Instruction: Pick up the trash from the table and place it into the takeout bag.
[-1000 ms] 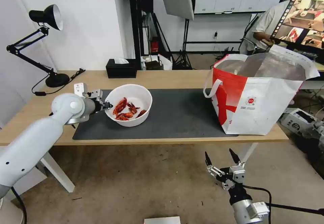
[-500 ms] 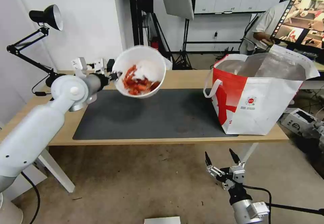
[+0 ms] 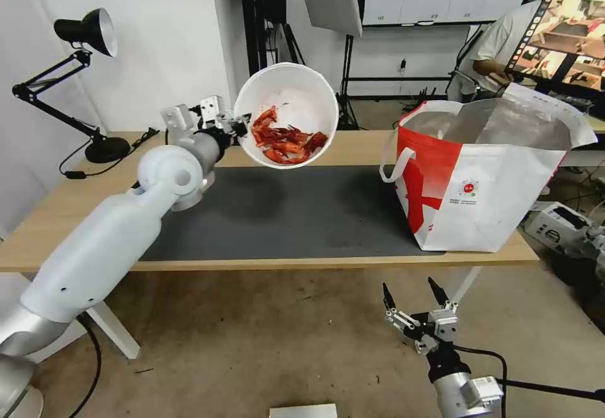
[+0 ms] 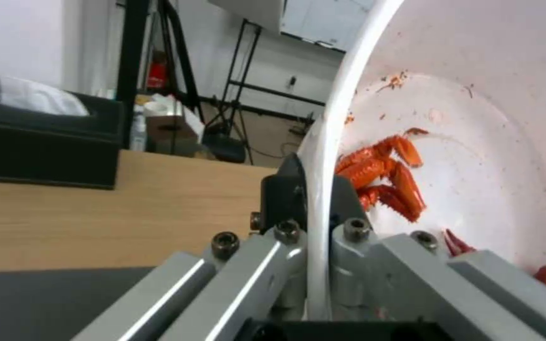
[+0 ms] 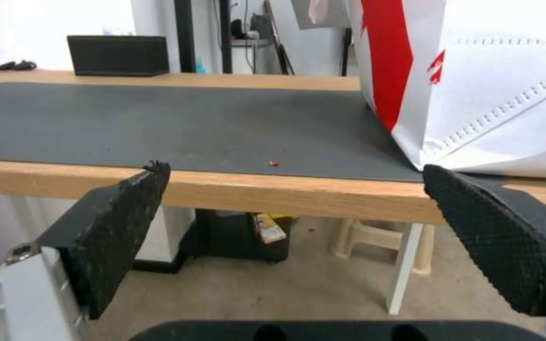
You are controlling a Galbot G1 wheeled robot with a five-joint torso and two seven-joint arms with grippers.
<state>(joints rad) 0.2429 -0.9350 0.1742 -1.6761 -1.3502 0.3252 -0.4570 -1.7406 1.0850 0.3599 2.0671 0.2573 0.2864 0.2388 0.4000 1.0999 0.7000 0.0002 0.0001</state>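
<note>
1. Head view: our left gripper (image 3: 241, 127) pinches the rim of the white round bowl (image 3: 287, 114), which hangs tilted in the air over the far edge of the counter (image 3: 353, 148), its mouth turned toward us and the red crayfish shells (image 3: 285, 140) heaped at its low side. The takeout bag (image 3: 491, 178) stands open at the counter's right end on the dark grey mat (image 3: 302, 216), so the bowl's goal lies well apart to its right; the left arm is the one carrying. Our right gripper (image 3: 413, 297) hangs low in front of the counter's near edge, spread and empty.

2. Left wrist view: our fingers (image 4: 286, 199) are closed on the thin, smooth plastic rim, one outside and one inside the bowl. Greasy red specks mark the glossy inner wall. A black tissue box (image 4: 42, 142) sits at the far edge.

3. Right wrist view: two black, knurled fingers (image 5: 121, 222) stand wide apart, holding nothing, level with the near edge. The bag's white and red wall looks stiff and quilted.
</note>
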